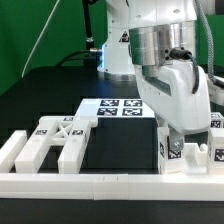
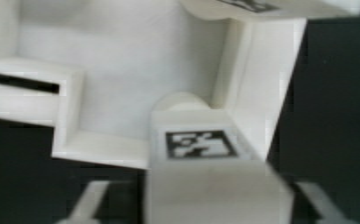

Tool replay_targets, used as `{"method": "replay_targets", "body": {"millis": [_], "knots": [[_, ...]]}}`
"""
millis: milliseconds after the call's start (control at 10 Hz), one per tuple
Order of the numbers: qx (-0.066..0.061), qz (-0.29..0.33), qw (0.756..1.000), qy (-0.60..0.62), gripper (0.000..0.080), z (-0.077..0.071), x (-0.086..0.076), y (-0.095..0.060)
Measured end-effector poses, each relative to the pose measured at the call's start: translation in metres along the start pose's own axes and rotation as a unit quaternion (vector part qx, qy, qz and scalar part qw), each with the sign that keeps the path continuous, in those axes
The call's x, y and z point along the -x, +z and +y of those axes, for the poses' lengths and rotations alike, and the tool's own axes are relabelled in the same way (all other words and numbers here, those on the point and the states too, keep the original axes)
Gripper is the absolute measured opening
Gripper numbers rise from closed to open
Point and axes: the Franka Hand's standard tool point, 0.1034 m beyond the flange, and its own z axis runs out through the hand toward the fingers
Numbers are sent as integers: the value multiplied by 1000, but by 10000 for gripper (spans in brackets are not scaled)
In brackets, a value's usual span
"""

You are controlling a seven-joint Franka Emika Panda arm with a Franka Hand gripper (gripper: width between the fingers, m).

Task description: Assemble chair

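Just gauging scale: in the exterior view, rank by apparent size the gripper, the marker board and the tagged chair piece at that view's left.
1. The gripper, though nearness to the camera inflates it.
2. The tagged chair piece.
3. The marker board, farther back and partly hidden by the gripper, so unsure.

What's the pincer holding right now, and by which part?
Cannot tell. The pincer straddles a tagged chair piece, but finger contact isn't visible in either view.

The gripper (image 1: pixel 172 152) has one fingertip in plain sight in front of a tagged chair piece in the exterior view; the wrist view is blurred.
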Motion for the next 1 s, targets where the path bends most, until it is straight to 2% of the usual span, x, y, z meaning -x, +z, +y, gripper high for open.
{"method": "replay_targets", "body": {"millis": [100,200,300,500,800,900,1000], "knots": [[13,-2,996,-92,455,1,1,0],[16,-9,986,-167,601,-1,-1,-4],[17,-13,974,-225,638,-1,-2,-6],[25,-16,934,-355,647,3,-4,-4],[26,-15,896,-443,649,3,-7,-4],[27,-15,873,-486,649,3,-7,-5],[26,-11,833,-552,649,0,-6,-5]]}}
